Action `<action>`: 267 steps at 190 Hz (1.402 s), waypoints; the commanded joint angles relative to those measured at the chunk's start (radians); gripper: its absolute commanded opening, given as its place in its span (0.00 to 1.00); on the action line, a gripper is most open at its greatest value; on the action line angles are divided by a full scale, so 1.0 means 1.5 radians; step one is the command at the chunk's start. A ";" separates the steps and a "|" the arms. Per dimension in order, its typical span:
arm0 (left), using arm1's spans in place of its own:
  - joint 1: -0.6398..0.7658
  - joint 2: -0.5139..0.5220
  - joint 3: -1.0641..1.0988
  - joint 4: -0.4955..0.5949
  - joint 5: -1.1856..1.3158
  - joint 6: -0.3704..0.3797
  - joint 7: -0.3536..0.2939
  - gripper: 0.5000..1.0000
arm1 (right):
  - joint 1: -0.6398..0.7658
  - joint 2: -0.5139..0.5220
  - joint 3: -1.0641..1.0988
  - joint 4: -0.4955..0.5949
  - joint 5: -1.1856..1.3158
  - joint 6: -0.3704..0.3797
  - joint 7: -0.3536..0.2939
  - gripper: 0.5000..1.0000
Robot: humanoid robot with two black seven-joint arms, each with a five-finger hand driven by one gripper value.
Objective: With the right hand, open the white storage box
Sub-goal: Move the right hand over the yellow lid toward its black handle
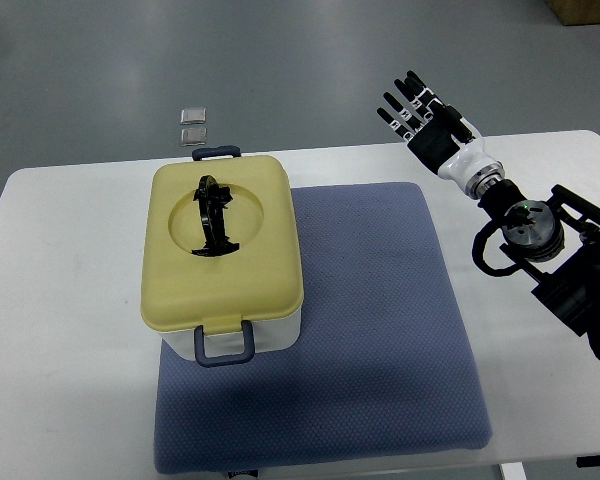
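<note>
The white storage box (223,255), long axis running near to far, is found well left of the right hand (426,121), held empty with fingers extended.

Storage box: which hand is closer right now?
Right. The right hand hovers open, up and to the right of the storage box, not touching it. The left hand is out of view.
</note>
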 commanded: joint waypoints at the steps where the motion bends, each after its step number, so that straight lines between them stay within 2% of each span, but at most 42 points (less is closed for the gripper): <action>1: 0.000 0.000 0.000 -0.001 0.001 0.000 0.000 1.00 | 0.000 0.000 0.000 0.000 0.000 0.000 0.000 0.86; 44: 0.000 0.000 0.000 0.001 0.000 0.000 0.000 1.00 | 0.003 -0.003 -0.003 0.000 -0.009 0.002 -0.004 0.86; 79: 0.000 0.000 0.000 -0.001 0.000 0.000 0.000 1.00 | 0.025 -0.016 -0.003 0.000 -0.152 0.020 -0.009 0.86; 106: 0.000 0.000 -0.001 -0.005 0.000 0.000 0.000 1.00 | 0.075 -0.030 -0.013 0.001 -0.387 0.096 -0.038 0.86; 129: -0.001 0.000 -0.001 -0.005 0.001 0.000 0.000 1.00 | 0.157 -0.071 -0.029 0.011 -0.651 0.210 -0.045 0.86; 164: -0.001 0.000 -0.001 -0.005 0.001 0.000 0.000 1.00 | 0.309 -0.096 -0.061 0.093 -0.950 0.210 -0.045 0.86; 195: -0.001 0.000 -0.002 -0.004 0.000 0.000 0.000 1.00 | 0.416 -0.082 -0.110 0.132 -1.020 0.210 -0.045 0.86; 214: -0.001 0.000 -0.002 -0.004 -0.001 0.000 0.000 1.00 | 0.436 -0.033 -0.139 0.134 -1.029 0.210 -0.045 0.86; 224: -0.001 0.000 -0.002 -0.004 -0.001 0.000 0.000 1.00 | 0.436 -0.033 -0.139 0.134 -1.029 0.210 -0.045 0.86; 225: -0.001 0.000 -0.002 -0.004 -0.001 0.000 0.000 1.00 | 0.437 -0.002 -0.149 0.134 -1.034 0.210 -0.045 0.86; 236: -0.001 0.000 -0.003 -0.004 -0.001 0.000 0.000 1.00 | 0.433 0.025 -0.152 0.134 -1.039 0.210 -0.045 0.86; 267: -0.001 0.000 -0.002 -0.005 -0.001 0.000 0.000 1.00 | 0.405 0.047 -0.154 0.134 -1.076 0.210 -0.045 0.86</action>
